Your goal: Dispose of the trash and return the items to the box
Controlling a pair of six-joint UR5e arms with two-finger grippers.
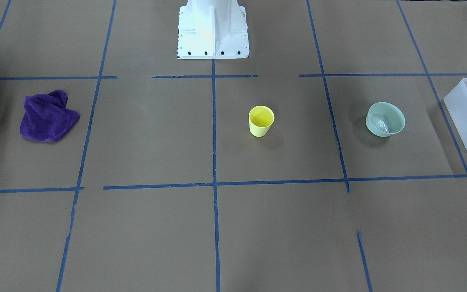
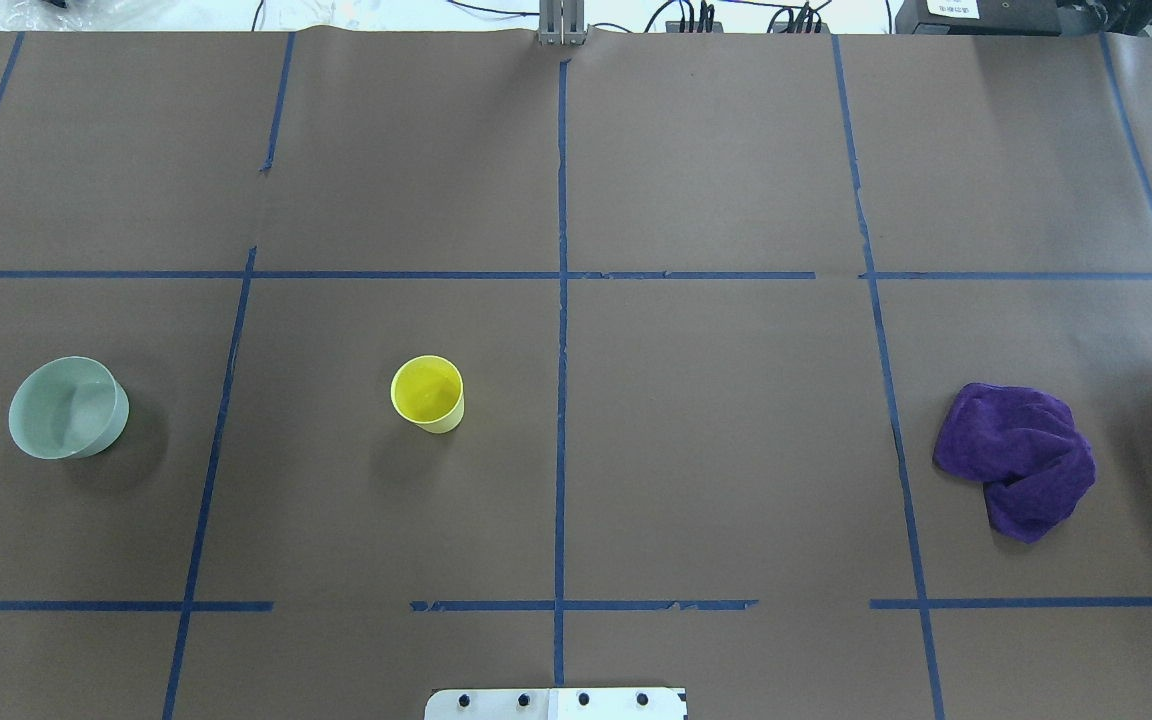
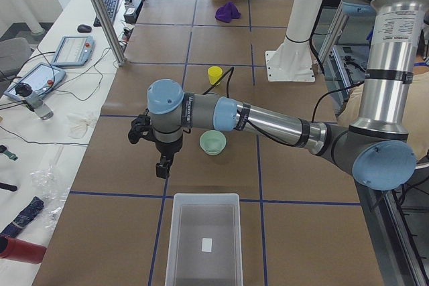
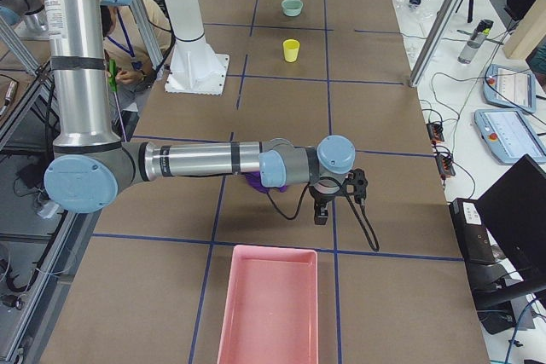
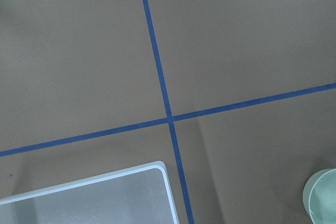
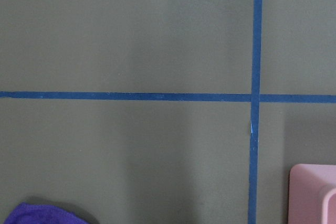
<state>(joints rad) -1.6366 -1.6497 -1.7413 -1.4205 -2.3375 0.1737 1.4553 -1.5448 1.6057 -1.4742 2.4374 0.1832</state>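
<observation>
The yellow cup [image 1: 261, 121] stands upright and empty near the table's middle, also in the overhead view [image 2: 427, 393]. The frosted white box [image 3: 175, 232] with a small label sits empty at the table's left end; its corner shows in the left wrist view [image 5: 94, 203]. My left gripper [image 3: 161, 165] hangs above the table between the box and the green bowl, showing only in the left side view. I cannot tell whether it is open or shut. My right gripper [image 4: 320, 215] hangs beside the purple cloth, showing only in the right side view; I cannot tell its state.
A pale green bowl [image 1: 384, 119] stands between the cup and the box. A crumpled purple cloth [image 2: 1019, 460] lies at the table's right part. A pink tray [image 4: 266, 309] sits at the right end. Blue tape lines cross the brown table cover.
</observation>
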